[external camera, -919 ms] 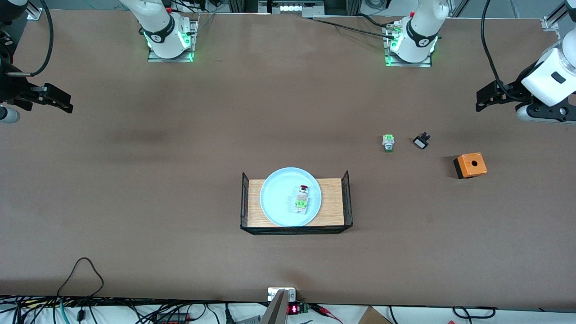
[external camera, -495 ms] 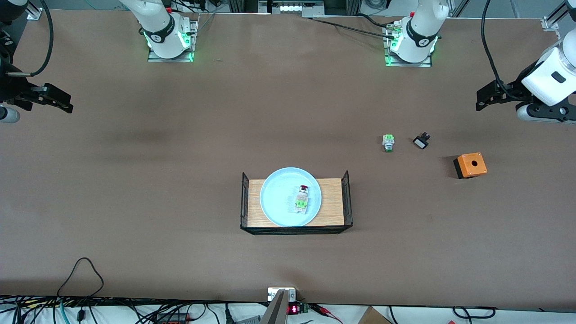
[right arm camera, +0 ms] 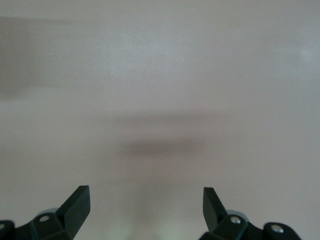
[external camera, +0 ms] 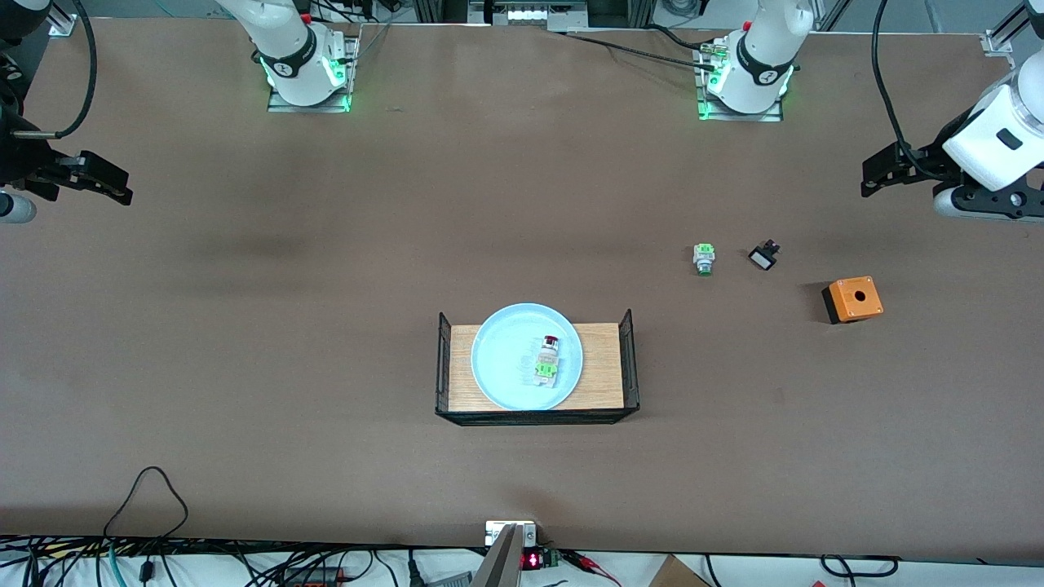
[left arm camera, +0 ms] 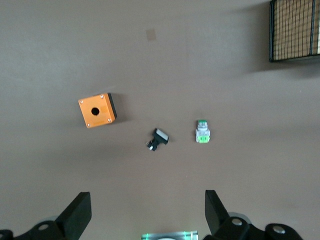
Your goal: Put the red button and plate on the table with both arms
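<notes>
Brown table (external camera: 326, 326), red-capped red button (external camera: 548, 356) on pale-blue plate (external camera: 502, 359), both end effectors spread, empty.

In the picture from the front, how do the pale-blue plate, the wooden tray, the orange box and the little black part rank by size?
Largest to smallest, as they look in the front view:
1. wooden tray
2. plate, which lies on the tray and nearly fills its depth
3. orange box
4. black part
</notes>
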`<state>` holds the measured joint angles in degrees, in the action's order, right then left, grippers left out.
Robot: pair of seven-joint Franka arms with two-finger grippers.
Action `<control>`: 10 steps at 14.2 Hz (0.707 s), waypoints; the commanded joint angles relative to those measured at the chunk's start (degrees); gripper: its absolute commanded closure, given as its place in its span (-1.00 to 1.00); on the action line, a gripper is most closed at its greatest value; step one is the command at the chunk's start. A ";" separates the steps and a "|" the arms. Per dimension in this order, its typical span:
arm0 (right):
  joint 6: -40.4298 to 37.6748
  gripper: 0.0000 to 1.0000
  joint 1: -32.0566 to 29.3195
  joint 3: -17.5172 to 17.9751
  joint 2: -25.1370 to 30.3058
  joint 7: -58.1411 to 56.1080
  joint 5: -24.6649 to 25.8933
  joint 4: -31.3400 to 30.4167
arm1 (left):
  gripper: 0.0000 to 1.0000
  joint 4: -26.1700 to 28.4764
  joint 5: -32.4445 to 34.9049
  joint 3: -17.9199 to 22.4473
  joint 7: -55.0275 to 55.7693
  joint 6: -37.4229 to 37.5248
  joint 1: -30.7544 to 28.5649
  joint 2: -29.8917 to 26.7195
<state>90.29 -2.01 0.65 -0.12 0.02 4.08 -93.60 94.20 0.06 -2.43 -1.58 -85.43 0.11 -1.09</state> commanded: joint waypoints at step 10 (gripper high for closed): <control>-0.46 -1.00 0.08 0.05 0.48 -0.20 -1.01 0.43 | -1.00 -8.33 -11.64 -2.48 -4.22 7.21 2.70 8.19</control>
<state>90.29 -2.00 0.70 -0.12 0.02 4.08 -93.59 88.45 -8.43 -3.53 -3.84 -79.61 1.92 4.07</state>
